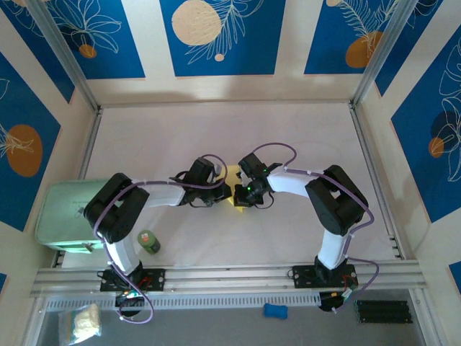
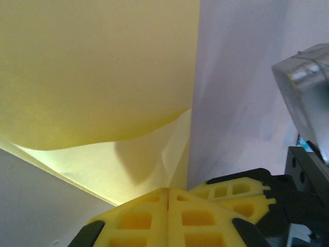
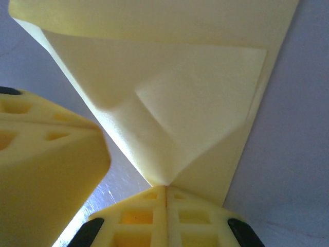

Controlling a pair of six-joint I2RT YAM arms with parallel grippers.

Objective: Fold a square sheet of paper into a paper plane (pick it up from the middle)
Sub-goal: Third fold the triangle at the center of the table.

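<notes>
- From the right wrist camera, the right gripper has its yellow fingers pressed flat together, pinching the bottom point of the pale-yellow paper.
- That view shows the paper already partly folded: a flap lies over the layer behind it, with creases running down to the pinched point.
- It also catches a blurred yellow finger of the other arm, close in at the left.
- From the left wrist camera, the left gripper is likewise closed tight, its fingertips meeting on the lower edge of the paper.
- Here the paper shows a curled upper layer casting a shadow on the layer beneath, with a straight edge on the right.
- The right arm's yellow fingers sit just beside the left ones.
- The overhead camera gives the wider scene: both arms reach inward and meet nose to nose at the middle of the white table, with a little yellow showing between them.
- A pale-green box and a small green can sit by the left arm.
</notes>
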